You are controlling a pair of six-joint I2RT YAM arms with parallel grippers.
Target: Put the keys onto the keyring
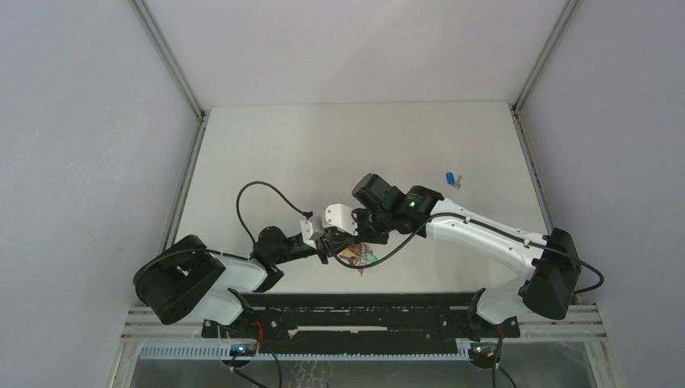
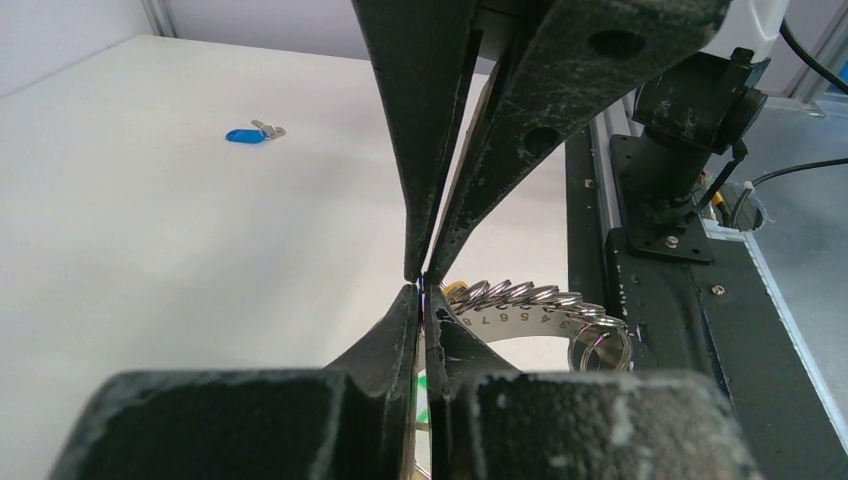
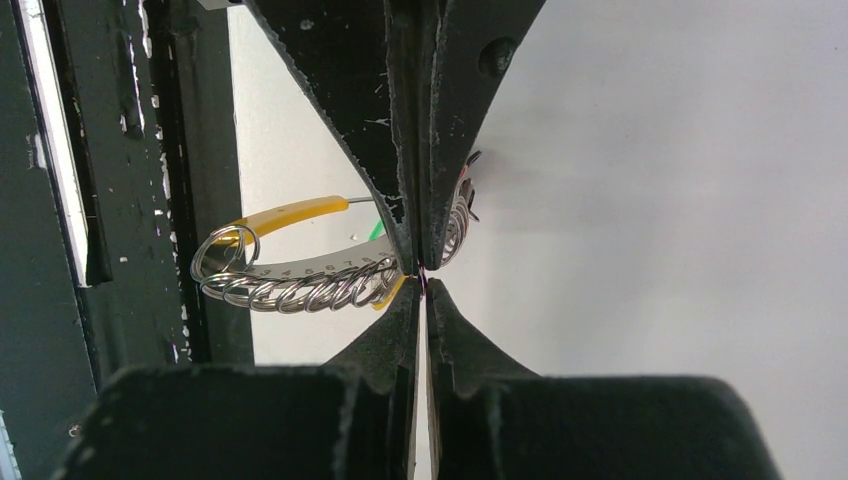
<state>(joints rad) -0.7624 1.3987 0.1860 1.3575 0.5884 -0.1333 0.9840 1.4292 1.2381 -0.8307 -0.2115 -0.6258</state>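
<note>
left gripper (image 2: 420,300): fingers pressed shut, tip to tip with the right one
right gripper (image 3: 422,295): also pressed shut; can't tell if anything is pinched
keyring (image 3: 290,285): just beside both tips
blue key (image 1: 450,177): about midway back, on the right of the table (image 1: 323,145)

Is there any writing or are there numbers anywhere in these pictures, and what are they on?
"4 5 6 7 8": digits stamped along the curved silver band of the keyring, seen from the left wrist; the first digit is unsure.
Right wrist view: the same band carries marks too small to read.
The blue key shows no text, and nothing else is readable.
</note>
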